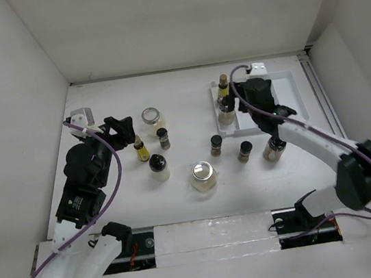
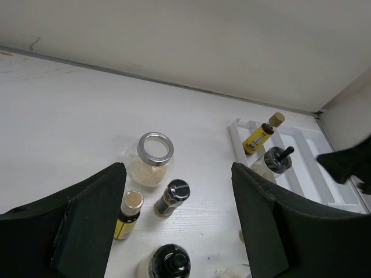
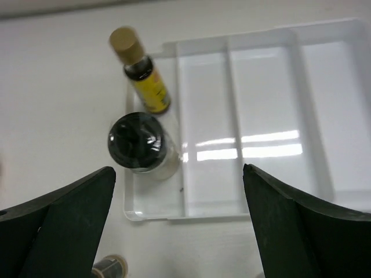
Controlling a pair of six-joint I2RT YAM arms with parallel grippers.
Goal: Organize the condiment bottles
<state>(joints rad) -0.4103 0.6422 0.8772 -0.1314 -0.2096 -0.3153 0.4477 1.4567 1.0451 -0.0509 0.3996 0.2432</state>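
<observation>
We count ten upright condiment bottles (image 1: 203, 176). A slim yellow-oil bottle (image 3: 142, 78) and a black-capped jar (image 3: 137, 142) stand in the tray's (image 3: 261, 92) left compartment; the others stand scattered on the table (image 1: 165, 90).

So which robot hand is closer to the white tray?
The right. The right gripper hangs open above the tray, near its two bottles. The left gripper is far off to the left, beside the silver-rimmed jar.
</observation>
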